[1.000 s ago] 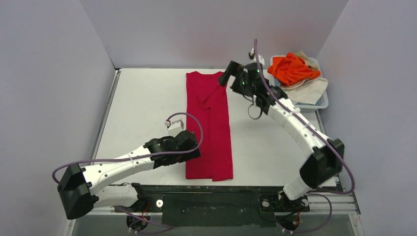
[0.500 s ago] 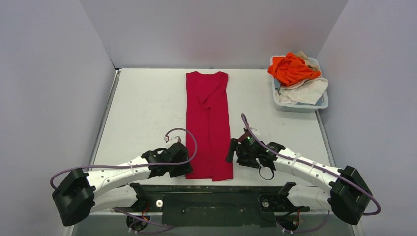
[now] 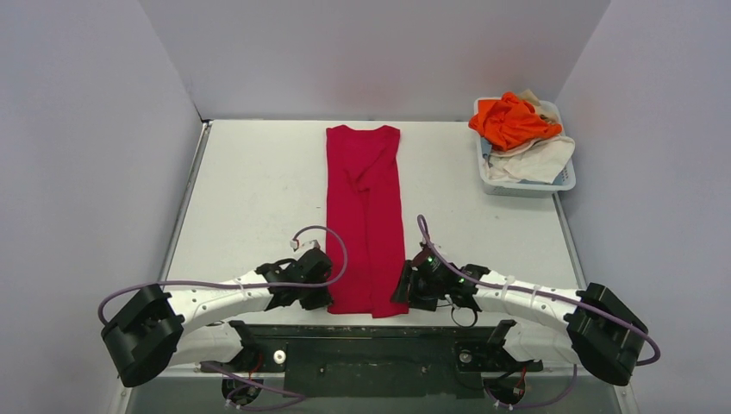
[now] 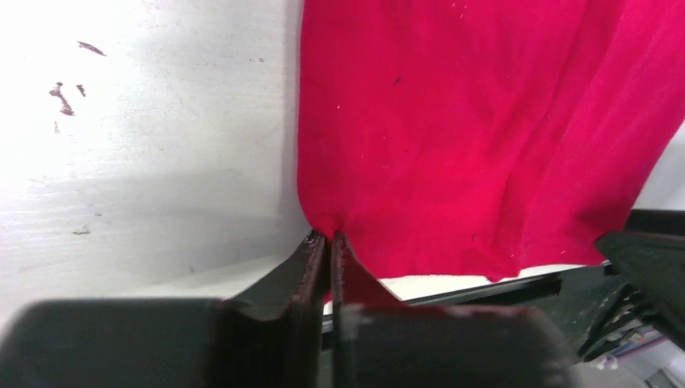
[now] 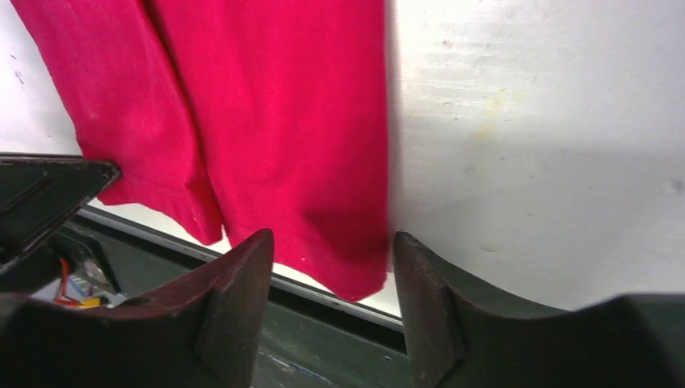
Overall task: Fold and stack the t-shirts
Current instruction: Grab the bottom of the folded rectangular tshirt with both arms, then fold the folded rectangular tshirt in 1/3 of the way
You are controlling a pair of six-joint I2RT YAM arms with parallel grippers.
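Note:
The crimson red t-shirt (image 3: 364, 216) lies folded into a long narrow strip down the middle of the table, its hem at the near edge. My left gripper (image 3: 326, 296) is shut on the shirt's near-left corner; in the left wrist view the cloth (image 4: 452, 121) is pinched between the fingertips of that gripper (image 4: 329, 237). My right gripper (image 3: 402, 289) sits low at the near-right corner. Its jaws stand apart around the gripper's middle (image 5: 331, 242), and the corner of the red cloth (image 5: 275, 121) lies between them. The orange t-shirt (image 3: 509, 121) and the cream-white t-shirt (image 3: 539, 159) lie heaped at the far right.
A white plastic basket (image 3: 526, 185) at the far right holds the two other shirts. The table's near edge and a dark rail (image 3: 371, 332) run just on the near side of both grippers. Grey walls close in the left, back and right sides.
The left gripper slid toward the near edge and shut on the shirt's near-left corner. The right arm swung from the shirt's far end to its near-right corner, its jaws narrowing.

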